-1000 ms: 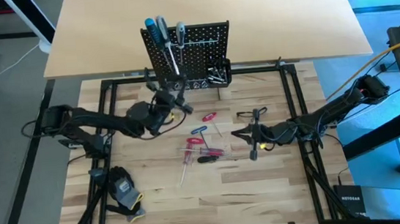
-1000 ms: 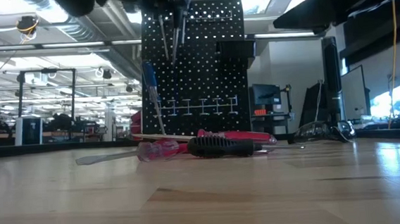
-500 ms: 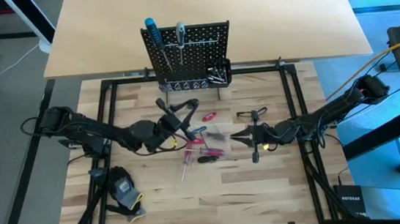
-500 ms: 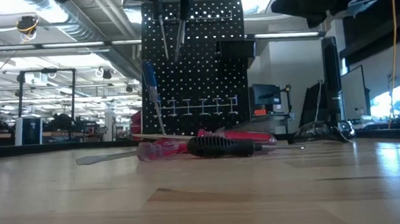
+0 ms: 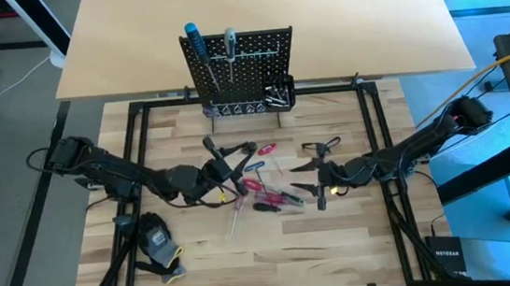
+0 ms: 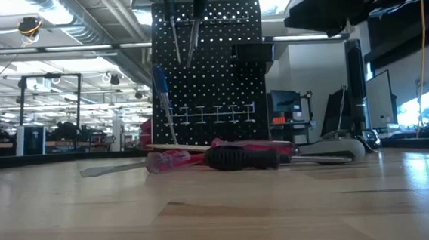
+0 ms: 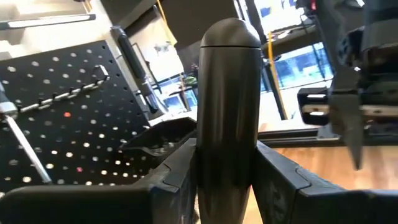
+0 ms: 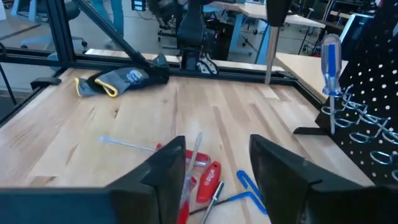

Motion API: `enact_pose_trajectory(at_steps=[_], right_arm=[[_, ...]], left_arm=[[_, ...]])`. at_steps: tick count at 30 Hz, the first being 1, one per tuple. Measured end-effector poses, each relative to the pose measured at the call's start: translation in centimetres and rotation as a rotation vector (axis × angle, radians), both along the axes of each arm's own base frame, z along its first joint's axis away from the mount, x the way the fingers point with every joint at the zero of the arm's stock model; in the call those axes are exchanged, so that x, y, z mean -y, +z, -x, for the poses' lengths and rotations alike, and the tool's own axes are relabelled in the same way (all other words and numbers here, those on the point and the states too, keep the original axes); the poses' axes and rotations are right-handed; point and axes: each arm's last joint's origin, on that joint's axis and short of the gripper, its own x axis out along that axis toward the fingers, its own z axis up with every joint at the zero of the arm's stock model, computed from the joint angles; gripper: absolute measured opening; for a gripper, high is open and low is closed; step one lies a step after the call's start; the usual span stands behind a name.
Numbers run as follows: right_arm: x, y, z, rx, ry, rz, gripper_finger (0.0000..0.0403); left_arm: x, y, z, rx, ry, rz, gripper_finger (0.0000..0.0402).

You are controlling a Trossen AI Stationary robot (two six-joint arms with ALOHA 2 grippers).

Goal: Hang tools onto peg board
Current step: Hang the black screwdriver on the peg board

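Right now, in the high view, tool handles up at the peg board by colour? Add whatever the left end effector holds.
Blue handle, at the peg board: 1
Grey handle, at the peg board: 1
Black handle, in the left end effector: 1
Total: 3

Peg board (image 5: 239, 69) upright at the far middle of the table (image 5: 339, 238), with two screwdrivers (image 5: 214, 53) hanging on its left part and a small bin (image 5: 278, 95) at its lower right. Loose tools (image 5: 262, 191) scattered on the table in the middle, nearer than the board. Left gripper (image 5: 229, 164) just left of that scatter, holding a dark handle (image 7: 227, 106). Right gripper (image 5: 307, 177) just right of the scatter (jaws apart, facing it). Glove (image 5: 156, 242) at the near left, well apart from the tools.
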Motion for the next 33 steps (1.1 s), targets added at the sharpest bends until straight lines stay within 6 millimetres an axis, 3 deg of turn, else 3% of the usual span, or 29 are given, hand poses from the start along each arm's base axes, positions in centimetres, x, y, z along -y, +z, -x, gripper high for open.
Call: enact_pose_trajectory(at_steps=[6, 10, 14, 18, 23, 33], right_arm=[[-0.4, 1.7, -0.6, 0.207, 0.053, -0.025, 0.0197], [-0.6, 3.4, -1.0, 0.345, 0.063, 0.015, 0.0198], [-1.2, 4.3, -2.7, 0.320, 0.063, 0.072, 0.0198], [-1.7, 4.5, -4.8, 0.276, 0.021, 0.154, 0.0198], [-2.0, 7.1, -7.0, 0.338, 0.009, 0.188, 0.0198], [-1.2, 8.0, -12.5, 0.256, 0.012, 0.146, 0.0198]], left_arm=[[1.3, 0.0, 0.0, 0.027, -0.165, 0.020, 0.0109], [1.6, -1.2, 0.3, 0.023, -0.310, 0.057, 0.0108], [1.1, -2.1, 1.4, 0.045, -0.373, 0.116, 0.0107], [0.7, -1.5, 3.2, 0.086, -0.453, 0.126, 0.0107], [0.6, -2.2, 4.8, 0.050, -0.525, 0.155, 0.0108], [0.5, -3.0, 5.1, 0.007, -0.537, 0.179, 0.0108]])
